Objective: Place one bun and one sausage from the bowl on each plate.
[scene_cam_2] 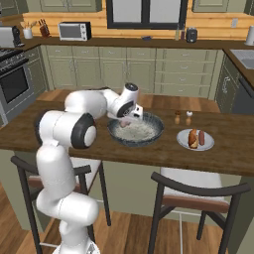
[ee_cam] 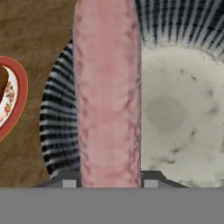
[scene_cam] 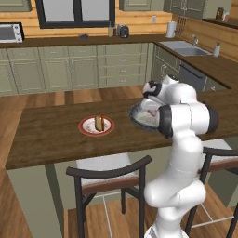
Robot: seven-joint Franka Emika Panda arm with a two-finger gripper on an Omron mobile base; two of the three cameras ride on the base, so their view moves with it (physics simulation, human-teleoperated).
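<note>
1. Pink sausage (ee_cam: 107, 94) fills the middle of the hand view, running top to bottom between the two finger tips (ee_cam: 69, 183), one pressed against each side of it.
2. Gripper (scene_cam_2: 130, 119) is clamped on that sausage; in the right base view the pink piece shows under the hand, above the left part of the bowl.
3. Bowl (scene_cam_2: 149, 138) sits on the dark wood counter (scene_cam: 46, 135). Its speckled inside (ee_cam: 183, 113) looks bare where visible; the striped rim lies under the sausage in the hand view.
4. Red-rimmed plate (scene_cam: 96, 125) is on the counter well to the left of the bowl in the left base view, with a tan bun (scene_cam: 99, 122) on it. The hand view catches its rim at the left edge, apart from the bowl.
5. White plate (scene_cam_2: 195, 140) is near the bowl's right side in the right base view. It carries an orange-brown bun (scene_cam_2: 193, 139) and a reddish-brown sausage (scene_cam_2: 201, 137) lying side by side.
6. Two small shakers (scene_cam_2: 182, 118) stand behind the white plate.
7. Two chairs (scene_cam_2: 198, 196) are pushed up to the near side of the counter.
</note>
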